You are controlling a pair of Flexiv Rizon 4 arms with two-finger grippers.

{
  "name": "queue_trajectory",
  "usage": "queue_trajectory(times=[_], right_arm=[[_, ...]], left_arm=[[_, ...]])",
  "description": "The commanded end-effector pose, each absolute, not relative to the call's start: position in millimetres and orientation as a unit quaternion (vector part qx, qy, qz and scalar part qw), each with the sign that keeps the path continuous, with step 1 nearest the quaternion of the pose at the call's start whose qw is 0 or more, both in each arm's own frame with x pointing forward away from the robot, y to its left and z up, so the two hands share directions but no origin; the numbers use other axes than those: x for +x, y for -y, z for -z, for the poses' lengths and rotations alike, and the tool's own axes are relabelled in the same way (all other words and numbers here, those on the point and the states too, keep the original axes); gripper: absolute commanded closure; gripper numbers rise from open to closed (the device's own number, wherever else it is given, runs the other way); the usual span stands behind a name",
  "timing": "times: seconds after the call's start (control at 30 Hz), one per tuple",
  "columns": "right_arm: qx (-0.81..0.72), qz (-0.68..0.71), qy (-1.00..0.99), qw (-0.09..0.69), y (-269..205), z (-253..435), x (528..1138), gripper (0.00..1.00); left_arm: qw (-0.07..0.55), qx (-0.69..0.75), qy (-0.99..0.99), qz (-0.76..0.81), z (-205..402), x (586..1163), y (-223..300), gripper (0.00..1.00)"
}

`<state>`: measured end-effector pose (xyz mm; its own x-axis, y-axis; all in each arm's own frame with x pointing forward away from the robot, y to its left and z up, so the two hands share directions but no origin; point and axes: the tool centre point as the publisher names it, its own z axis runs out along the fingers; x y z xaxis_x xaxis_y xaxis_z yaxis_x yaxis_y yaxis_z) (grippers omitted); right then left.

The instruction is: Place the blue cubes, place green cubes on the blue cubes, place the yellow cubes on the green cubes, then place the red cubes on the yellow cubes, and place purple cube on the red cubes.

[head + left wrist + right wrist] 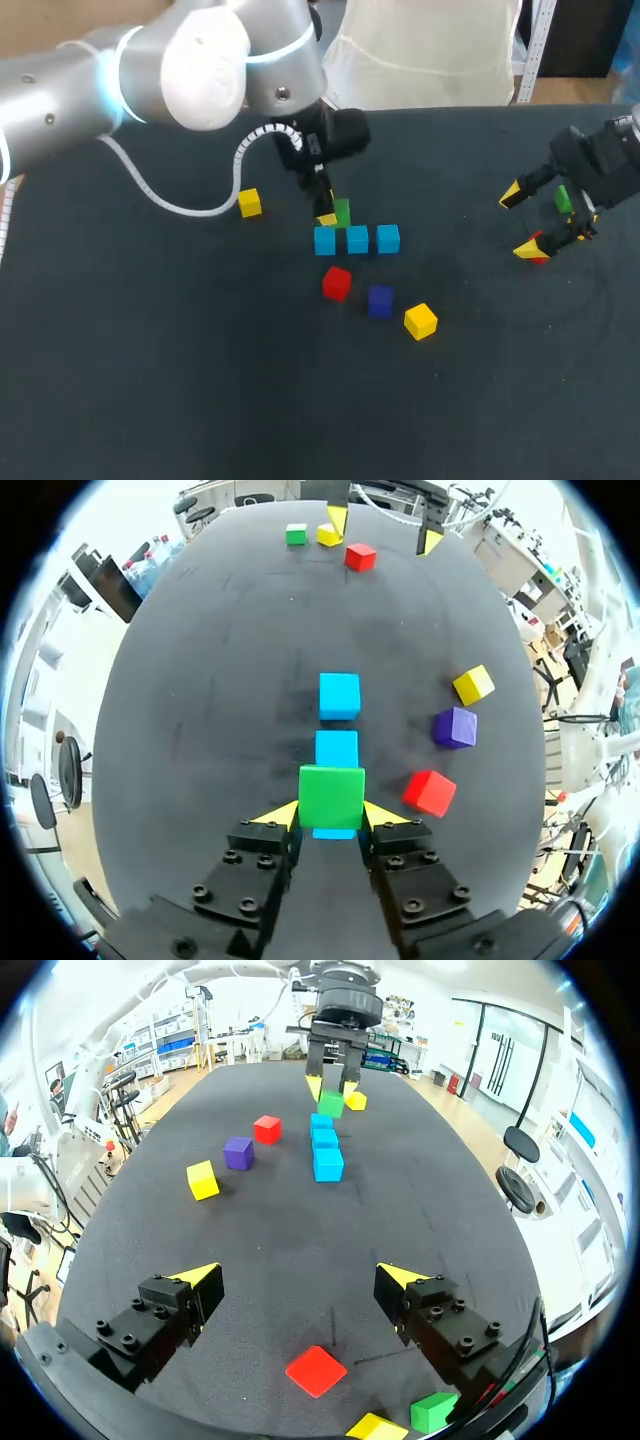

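The left tool (333, 814) is narrowed onto a green cube (332, 796), a bright, sharp-edged block pinched from two sides by the yellow fingertips (283, 813). In the head view this pair sits just above the middle of the frame, at the end of the left arm (150, 70), which enters from the upper left. Seen from the left wrist, the held cube hides most of the nearest of three blue cubes (357, 239), with only a sliver of blue showing under it; whether it rests on that cube I cannot tell. The blue cubes are sky blue, alike in size, and lie close together in a short row at the centre of the dark surface (150, 380). Below the row lie a red cube (337, 283), a purple cube (380, 300) and a yellow cube (421, 321), each apart from the others. A second yellow cube (250, 203) lies left of the left tool. At the right edge the right tool (518, 222) stands wide with nothing between its fingers, and a second green cube (563, 198), a second red cube (317, 1371) and a third yellow cube (378, 1427) lie near it
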<state>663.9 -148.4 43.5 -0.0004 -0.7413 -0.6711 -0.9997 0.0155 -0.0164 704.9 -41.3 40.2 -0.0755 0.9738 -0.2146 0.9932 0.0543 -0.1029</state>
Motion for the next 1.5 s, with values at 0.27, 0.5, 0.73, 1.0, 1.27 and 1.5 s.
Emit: queue_trajectory(times=[0.27, 0.5, 0.73, 1.0, 1.27, 1.5], right_arm=[[-0.657, -0.248, -0.662, 0.263, 149, -43, 664, 0.0], [-0.657, -0.248, -0.662, 0.263, 149, -43, 664, 0.0], [-0.657, -0.248, -0.662, 0.263, 149, -43, 664, 0.0], [-0.657, -0.248, -0.662, 0.263, 149, -43, 664, 0.0], [-0.657, -0.248, -0.662, 0.263, 149, -43, 664, 0.0], [-0.657, -0.248, -0.662, 0.263, 149, -43, 664, 0.0]], left_arm=[[0.046, 0.676, -0.727, 0.11, -36, 702, 46, 1.0], [0.044, 0.676, -0.728, 0.104, -34, 699, 44, 1.0], [0.041, 0.675, -0.729, 0.102, -31, 698, 43, 1.0], [0.036, 0.676, -0.729, 0.101, -28, 698, 42, 1.0], [0.04, 0.675, -0.729, 0.106, -26, 700, 41, 1.0], [0.039, 0.677, -0.727, 0.107, -25, 701, 41, 0.88]])
